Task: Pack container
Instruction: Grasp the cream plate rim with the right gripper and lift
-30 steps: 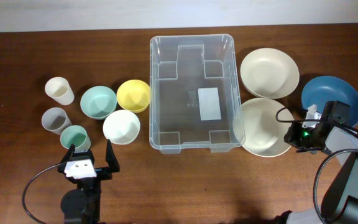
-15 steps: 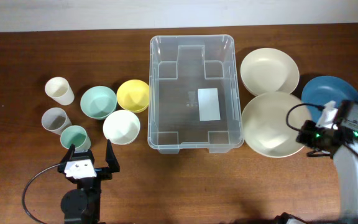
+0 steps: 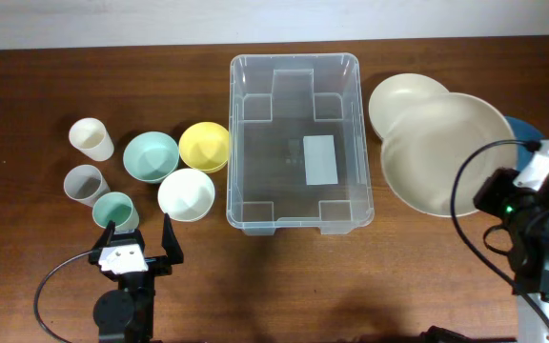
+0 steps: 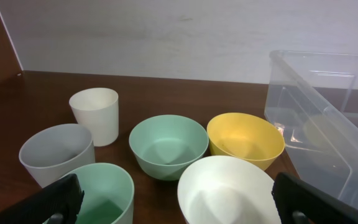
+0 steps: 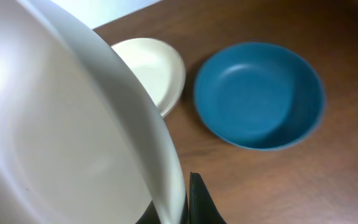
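Centrally on the wooden table (image 3: 27, 86) stands the clear container (image 3: 294, 143), upright, with only the white label (image 3: 320, 159) showing on its base. At its 3 o'clock the right gripper (image 3: 492, 195) pinches the rim of a large cream plate (image 3: 441, 152). From the wrist camera the rim lies against a dark finger (image 5: 196, 200); the other finger's tip shows on the plate's inner side. The plate is tilted and overlaps a second cream plate (image 3: 403, 100) at its 10 o'clock and most of a blue plate (image 5: 260, 93) on its far side.

At the container's 9 o'clock sit a yellow bowl (image 3: 205, 145), a mint bowl (image 3: 151, 155) and a white bowl (image 3: 186, 194), with a cream cup (image 3: 91, 138), a grey cup (image 3: 86, 183) and a green cup (image 3: 114, 210) beyond them. The left gripper (image 3: 138, 240), at the container's 7 o'clock, has its fingers spread wide and holds nothing.
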